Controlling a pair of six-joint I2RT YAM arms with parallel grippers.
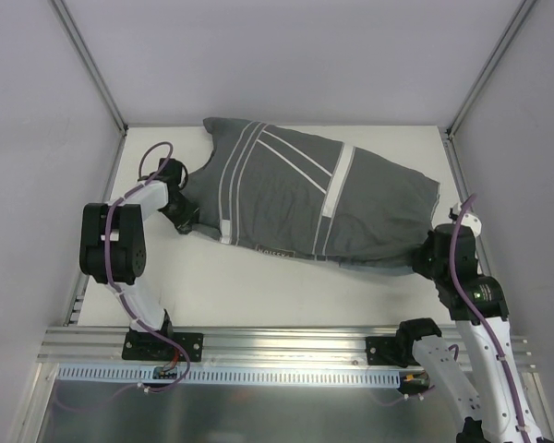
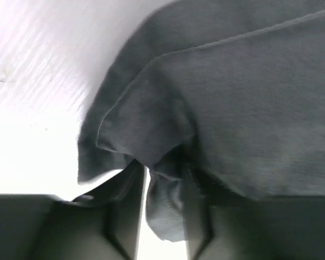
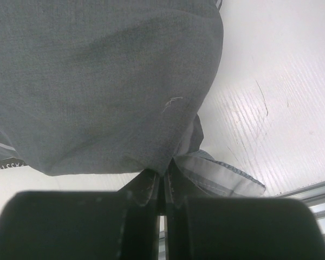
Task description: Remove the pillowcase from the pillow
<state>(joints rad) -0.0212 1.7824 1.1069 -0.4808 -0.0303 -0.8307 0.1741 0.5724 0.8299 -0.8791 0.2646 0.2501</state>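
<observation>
across the bench, far-left corner to right edge: pillowcase point(image 1: 305, 198), pillow hidden inside. left gripper point(image 1: 183, 220) clamped on left-end cloth, right gripper point(image 1: 423, 257) pinching right-end hem. suggest lifting left end slowly, one cloth layer only.

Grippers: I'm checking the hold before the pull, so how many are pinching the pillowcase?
2. The left gripper pinches a bunched fold at the left end of the pillowcase. The right gripper pinches fabric at its near right corner. Neither one is hidden.
</observation>
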